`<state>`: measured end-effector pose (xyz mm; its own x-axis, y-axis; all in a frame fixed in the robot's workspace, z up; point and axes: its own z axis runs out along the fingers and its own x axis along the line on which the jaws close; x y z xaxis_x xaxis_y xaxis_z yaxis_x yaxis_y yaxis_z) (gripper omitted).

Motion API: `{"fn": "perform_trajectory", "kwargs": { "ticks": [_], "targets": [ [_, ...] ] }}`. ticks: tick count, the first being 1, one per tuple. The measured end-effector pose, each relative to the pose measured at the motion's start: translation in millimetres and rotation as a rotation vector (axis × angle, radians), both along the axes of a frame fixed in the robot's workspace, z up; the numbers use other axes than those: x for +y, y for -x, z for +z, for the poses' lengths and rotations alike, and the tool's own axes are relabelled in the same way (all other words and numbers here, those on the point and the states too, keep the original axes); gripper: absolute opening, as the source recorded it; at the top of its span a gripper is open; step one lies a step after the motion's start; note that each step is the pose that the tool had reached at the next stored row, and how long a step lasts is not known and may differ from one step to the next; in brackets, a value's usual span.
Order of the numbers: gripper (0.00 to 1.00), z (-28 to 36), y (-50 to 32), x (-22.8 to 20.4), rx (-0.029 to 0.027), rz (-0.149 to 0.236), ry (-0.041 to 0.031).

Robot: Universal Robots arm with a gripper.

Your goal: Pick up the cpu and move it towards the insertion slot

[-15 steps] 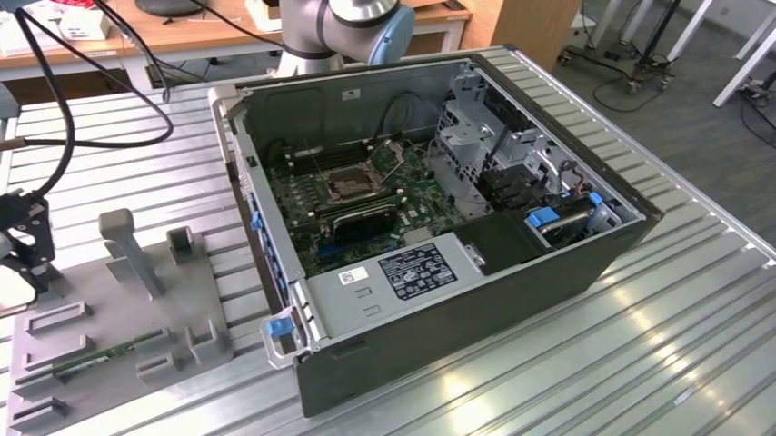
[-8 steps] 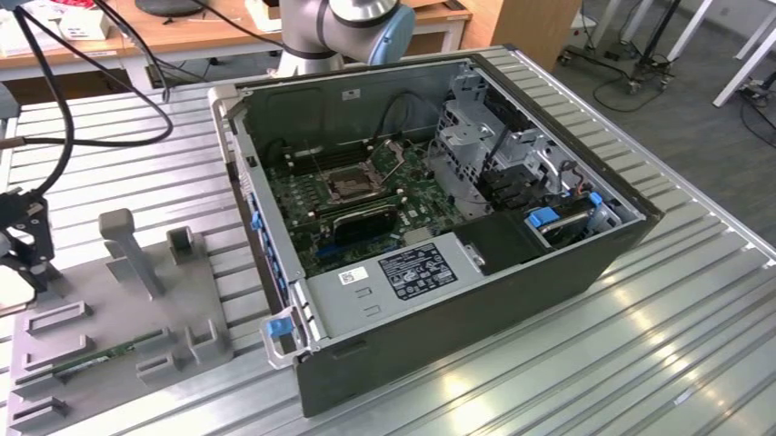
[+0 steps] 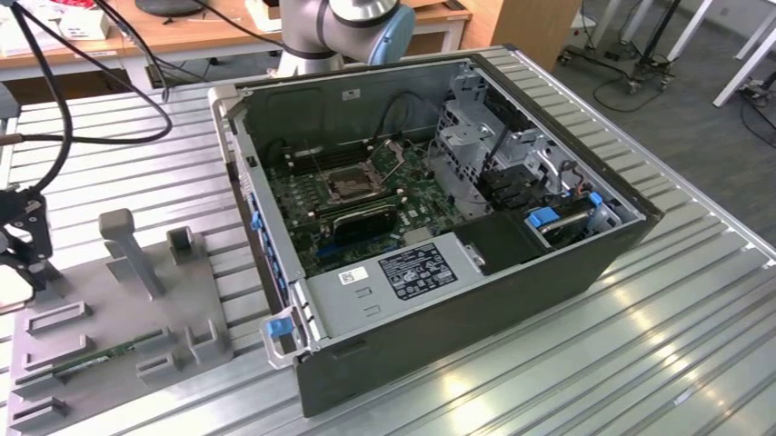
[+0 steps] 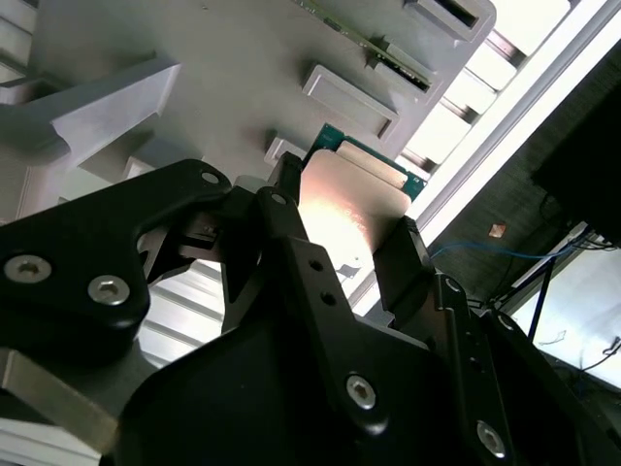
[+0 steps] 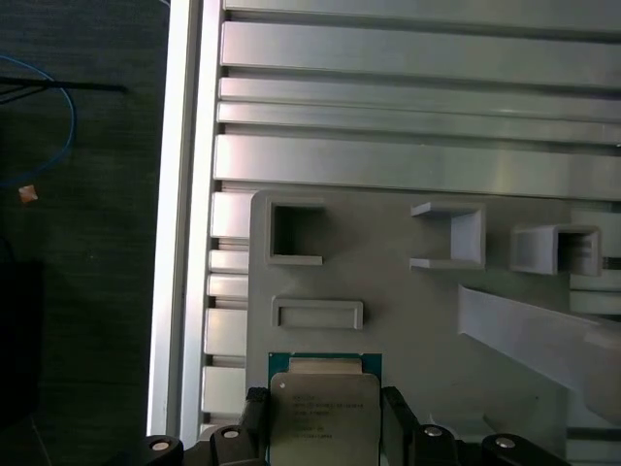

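Observation:
The cpu [image 4: 354, 194] is a flat square chip with a silvery face and a green rim. It sits between the two black fingers of my gripper [image 4: 344, 228], which press on its opposite edges. In the first wrist view the cpu [image 5: 320, 388] is held the same way by the gripper [image 5: 323, 408], just over the grey fixture plate [image 5: 408, 320]. The exterior view puts the gripper [image 3: 31, 263] at the far left edge, above that plate [image 3: 145, 309]. The insertion slot [image 3: 349, 186], a silver-framed square socket, lies on the motherboard inside the open computer case [image 3: 485, 300], well to the exterior view's right.
A green memory stick [image 3: 97, 357] lies in a holder on the fixture plate, which also carries raised grey blocks and posts [image 3: 127, 250]. The case walls stand up around the motherboard. Black cables [image 3: 73, 136] hang at the left. The ribbed metal table's edge [image 5: 179, 243] is close by.

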<state>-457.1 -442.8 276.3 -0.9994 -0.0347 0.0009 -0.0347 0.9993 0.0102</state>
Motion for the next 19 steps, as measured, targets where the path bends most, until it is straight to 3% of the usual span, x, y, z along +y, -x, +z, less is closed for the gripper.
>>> {"fn": "perform_trajectory", "kwargs": {
  "ticks": [19],
  "targets": [
    [0.55, 5.8, 0.0, 0.0, 0.0001, 0.0, 0.0001]
  ]
}}
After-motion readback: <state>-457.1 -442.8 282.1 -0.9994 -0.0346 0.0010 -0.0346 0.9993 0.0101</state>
